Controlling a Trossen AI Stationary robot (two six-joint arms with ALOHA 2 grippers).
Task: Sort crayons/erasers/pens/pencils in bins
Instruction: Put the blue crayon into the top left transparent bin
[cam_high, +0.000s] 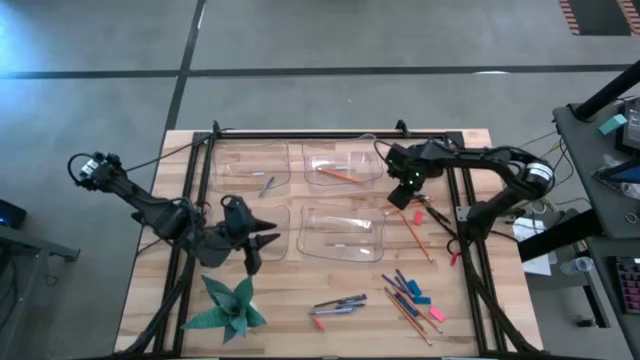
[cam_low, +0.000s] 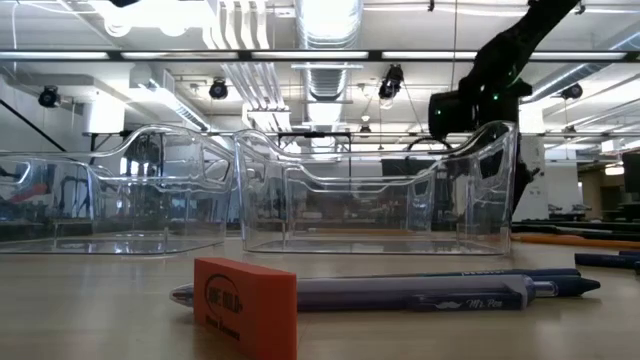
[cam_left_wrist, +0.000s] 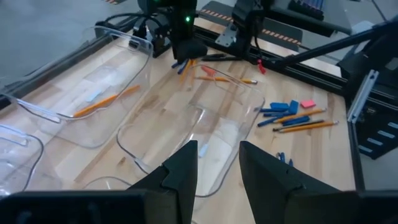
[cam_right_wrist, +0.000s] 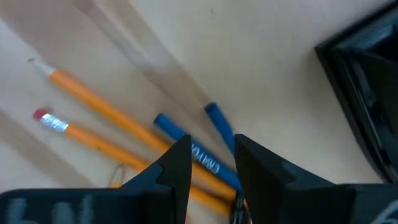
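Right jaws (cam_right_wrist: 211, 168): slightly spread, poised directly over a blue crayon (cam_right_wrist: 186, 146) lying on the surface; nothing is pinched. A second crayon (cam_right_wrist: 219, 124) lies just beside the first, and two pencils (cam_right_wrist: 93, 102) lie alongside. In the high view this gripper (cam_high: 402, 192) hovers at the right edge of the bins (cam_high: 345, 232), near the far right one.

Left jaws (cam_left_wrist: 217, 165): slightly spread and empty. This gripper (cam_high: 252, 240) waits at the near left bin.

Bin contents: one pencil (cam_high: 338, 174) lies in the far right bin; small pale items lie in two others, too small to identify. Pens (cam_high: 340, 303), erasers (cam_high: 420, 298) and more pencils remain loose on the near surface.

Step in hand, as judged: pick-up of a crayon by the right arm. The next move calls for lowering until the fingers straddle one crayon only, then closing. The neighbouring crayon and pencils lie close; a skewed approach could catch two items.
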